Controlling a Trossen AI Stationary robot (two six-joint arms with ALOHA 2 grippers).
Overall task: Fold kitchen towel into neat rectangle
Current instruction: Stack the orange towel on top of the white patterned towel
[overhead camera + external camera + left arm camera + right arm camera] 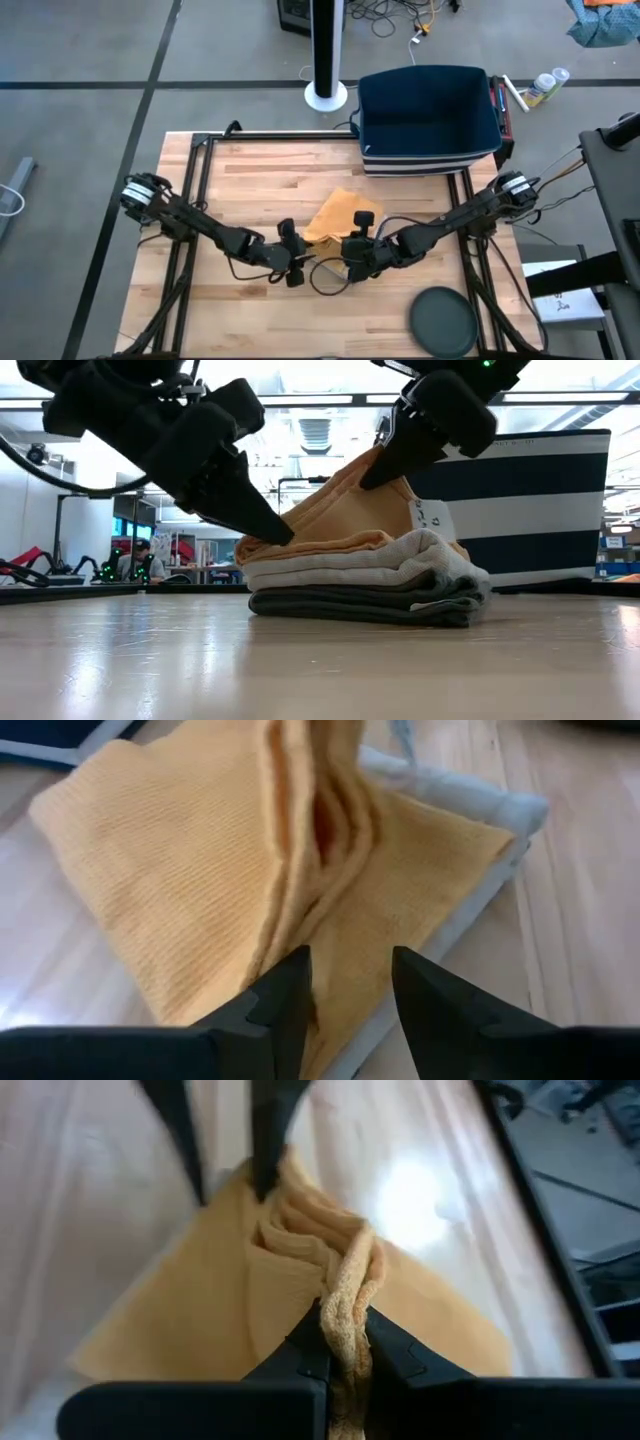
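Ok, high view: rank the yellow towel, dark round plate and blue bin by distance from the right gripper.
1. yellow towel: pinched in the right gripper, mid-table.
2. dark round plate: front right corner of the table.
3. blue bin: at the back edge.

high: looked straight down on whole table (250, 320) | low: sat at tabletop level, close, faced across towel (340, 525) into room | both wrists: tight on that same towel, from opposite sides
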